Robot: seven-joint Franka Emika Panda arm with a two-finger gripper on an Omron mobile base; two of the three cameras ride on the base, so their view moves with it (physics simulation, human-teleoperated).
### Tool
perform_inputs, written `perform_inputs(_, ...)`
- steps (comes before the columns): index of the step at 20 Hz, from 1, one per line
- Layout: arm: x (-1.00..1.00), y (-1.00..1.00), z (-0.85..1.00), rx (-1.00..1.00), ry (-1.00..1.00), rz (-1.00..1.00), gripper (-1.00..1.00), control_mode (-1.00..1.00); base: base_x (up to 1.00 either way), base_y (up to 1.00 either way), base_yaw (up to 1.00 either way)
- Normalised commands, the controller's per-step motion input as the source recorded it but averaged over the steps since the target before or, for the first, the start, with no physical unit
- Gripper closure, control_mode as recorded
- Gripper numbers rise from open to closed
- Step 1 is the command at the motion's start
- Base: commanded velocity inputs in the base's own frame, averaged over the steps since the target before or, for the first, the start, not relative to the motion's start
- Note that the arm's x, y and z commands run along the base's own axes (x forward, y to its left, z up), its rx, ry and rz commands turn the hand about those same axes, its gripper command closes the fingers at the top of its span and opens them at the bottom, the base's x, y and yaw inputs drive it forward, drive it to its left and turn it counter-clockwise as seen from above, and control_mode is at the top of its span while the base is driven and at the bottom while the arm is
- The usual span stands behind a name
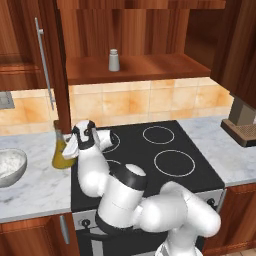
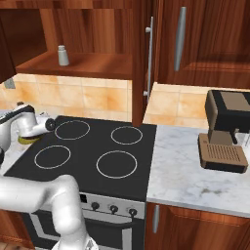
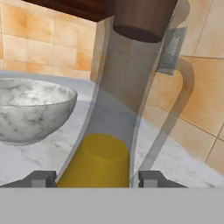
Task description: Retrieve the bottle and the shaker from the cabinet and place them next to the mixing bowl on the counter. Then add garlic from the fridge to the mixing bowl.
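Looking at my feeds: in the left base view the arm is bent over to the left edge of the stove (image 1: 150,150), and the bottle (image 1: 61,152) is right at the hand, with the tabletop (image 1: 35,187) below and the bowl (image 1: 11,166) a bit further left at the frame edge. The wrist hides the tool itself there, so that view tells me little about the grip.

The hand view fills that in. The bottle (image 3: 109,131) sits dead centre between the two fingertips (image 3: 40,178), yellow base low down, brown stopper at the top. Each tip looks right by the glass, so the tool (image 3: 97,178) reads as partly open around the bottle, but I honestly can't tell if it's touching or pinching. The bowl (image 3: 30,111) shows on the left of that view, near the bottle but apart from it.

The right base view barely gives me the bottle (image 2: 28,139), just a yellow sliver under the wrist. What it does show is a coffee machine (image 2: 225,132) on the tabletop right of the stove.

The shaker (image 1: 114,60) is upright on the shelf of the open cabinet (image 1: 130,67), visible from both base cameras.
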Motion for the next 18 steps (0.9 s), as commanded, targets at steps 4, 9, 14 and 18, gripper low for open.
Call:
perform_inputs(4, 0.40, 0.58, -0.39, 0.06, 0.01, 0.18, 1.00, -1.00, 0.00, 0.00, 0.00)
perform_inputs(9, 0.05, 0.75, -0.56, 0.09, 0.00, 0.17, 1.00, -1.00, 0.00, 0.00, 0.00)
perform_inputs(14, 0.00, 0.77, -0.60, 0.12, 0.00, 0.13, 1.00, -1.00, 0.00, 0.00, 0.00)
perform_inputs(18, -0.04, 0.82, -0.55, 0.12, 0.01, 0.04, 1.00, -1.00, 0.00, 0.00, 0.00)
